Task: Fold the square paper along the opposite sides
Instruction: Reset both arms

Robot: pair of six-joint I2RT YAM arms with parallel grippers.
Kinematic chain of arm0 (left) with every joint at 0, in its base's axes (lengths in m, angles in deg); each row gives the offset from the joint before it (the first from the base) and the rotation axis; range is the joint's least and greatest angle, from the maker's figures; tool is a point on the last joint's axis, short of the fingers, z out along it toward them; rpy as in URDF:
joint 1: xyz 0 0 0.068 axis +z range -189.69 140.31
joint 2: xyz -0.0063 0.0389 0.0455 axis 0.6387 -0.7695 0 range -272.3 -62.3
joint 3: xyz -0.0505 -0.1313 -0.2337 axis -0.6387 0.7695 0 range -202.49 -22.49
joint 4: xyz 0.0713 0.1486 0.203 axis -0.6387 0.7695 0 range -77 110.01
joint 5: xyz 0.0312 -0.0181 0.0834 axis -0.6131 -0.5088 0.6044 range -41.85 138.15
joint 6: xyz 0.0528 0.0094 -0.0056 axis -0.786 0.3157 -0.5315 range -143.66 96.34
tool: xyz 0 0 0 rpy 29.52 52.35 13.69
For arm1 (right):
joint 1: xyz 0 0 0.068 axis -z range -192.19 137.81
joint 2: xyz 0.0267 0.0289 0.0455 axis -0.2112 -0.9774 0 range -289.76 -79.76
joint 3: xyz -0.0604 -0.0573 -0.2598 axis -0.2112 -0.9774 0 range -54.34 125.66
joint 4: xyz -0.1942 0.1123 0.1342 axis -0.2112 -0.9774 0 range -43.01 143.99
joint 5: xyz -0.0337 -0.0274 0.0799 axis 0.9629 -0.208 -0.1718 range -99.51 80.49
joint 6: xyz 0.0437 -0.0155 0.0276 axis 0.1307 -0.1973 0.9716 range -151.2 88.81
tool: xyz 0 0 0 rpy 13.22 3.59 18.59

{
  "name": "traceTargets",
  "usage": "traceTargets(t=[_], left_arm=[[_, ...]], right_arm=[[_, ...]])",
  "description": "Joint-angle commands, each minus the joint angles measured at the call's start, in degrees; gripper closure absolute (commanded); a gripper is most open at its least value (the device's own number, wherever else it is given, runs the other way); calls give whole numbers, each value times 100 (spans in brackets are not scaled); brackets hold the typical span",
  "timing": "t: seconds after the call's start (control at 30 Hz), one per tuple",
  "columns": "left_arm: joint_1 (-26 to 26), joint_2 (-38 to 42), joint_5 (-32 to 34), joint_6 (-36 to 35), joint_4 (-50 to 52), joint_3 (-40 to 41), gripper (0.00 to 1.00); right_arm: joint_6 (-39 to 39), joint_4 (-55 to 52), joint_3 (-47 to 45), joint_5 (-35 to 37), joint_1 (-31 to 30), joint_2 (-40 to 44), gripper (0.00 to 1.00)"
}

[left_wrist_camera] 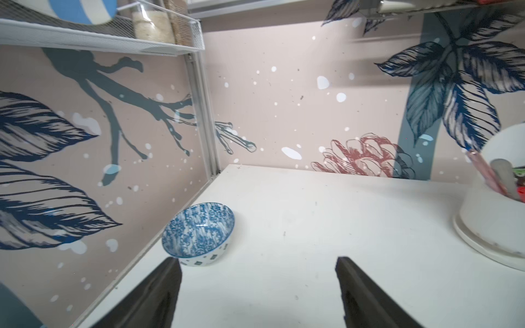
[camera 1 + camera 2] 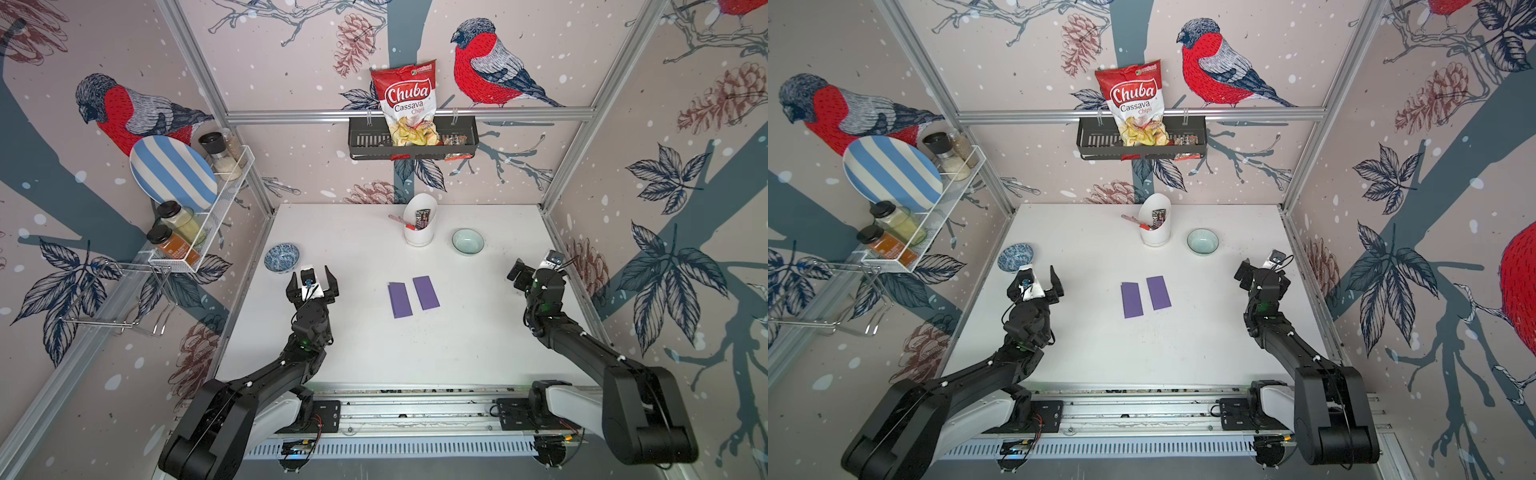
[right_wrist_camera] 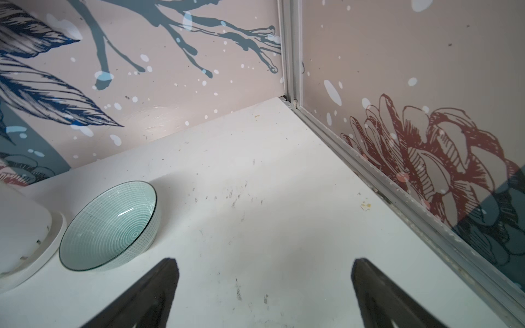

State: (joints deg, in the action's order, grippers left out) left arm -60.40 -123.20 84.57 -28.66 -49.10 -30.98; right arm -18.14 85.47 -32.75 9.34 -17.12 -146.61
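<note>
Near the front edge of the white worktop (image 2: 415,353) nothing lies between the two arms. The left gripper (image 2: 311,279) hangs close to the left edge, its jaws spread wide with only bare worktop between them, holding and touching nothing. The right gripper (image 3: 264,262) sits close to the right edge, jaws also parted wide and empty, clear of every object.

Between the grippers and well apart from both, in the middle of the worktop, lie two flat narrow oblongs. One purple paper (image 2: 400,300) lies slightly nearer the front edge. The second purple paper (image 2: 426,292) lies just beside it toward the right edge, with a slim strip of worktop between them.

Just beyond the left gripper a blue patterned bowl (image 2: 281,257) stands by the left edge. Farther back toward the rear edge are a pale green bowl (image 2: 468,241) and, next to it, a white holder (image 2: 419,232) with small items inside.
</note>
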Motion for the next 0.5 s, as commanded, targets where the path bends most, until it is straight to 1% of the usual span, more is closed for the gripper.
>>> traceTargets(t=[0.0, 0.03, 0.07, 0.17, 0.23, 0.27, 0.3, 0.33, 0.37, 0.4, 0.47], left_arm=[[241, -5, -129, -184, -464, -76, 11], [326, -81, -192, -140, -350, -99, 10], [411, -213, -233, -142, -448, -60, 10], [652, -773, -384, -136, -1142, 155, 10], [826, -1211, -554, -22, -1542, 256, 11], [916, -1463, -666, 93, -1780, 320, 11], [1010, -1718, -798, 212, -2083, 379, 11], [1068, -1951, -881, 246, -2334, 422, 13], [1128, -2263, -945, 245, -2752, 458, 13], [1160, -2527, -1015, 281, -2952, 462, 13], [1207, -3021, -1262, 241, -3355, 437, 14]], right_arm=[[-385, 628, -104, 29, -26, 0, 0], [-420, 630, -135, 58, -32, -14, 0], [-468, 714, -202, 74, -36, -36, 0], [-505, 1333, -515, 174, -35, -161, 0], [-511, 2007, -833, 270, -43, -254, 0], [-524, 2556, -1108, 277, -43, -323, 0], [-565, 3407, -1441, 301, -41, -427, 0], [-663, 3904, -1640, 297, -58, -436, 0], [-816, 4175, -1756, 219, -58, -427, 0], [-785, 4415, -1837, 192, 8, -468, 0], [-770, 5051, -1972, 56, 114, -984, 0]])
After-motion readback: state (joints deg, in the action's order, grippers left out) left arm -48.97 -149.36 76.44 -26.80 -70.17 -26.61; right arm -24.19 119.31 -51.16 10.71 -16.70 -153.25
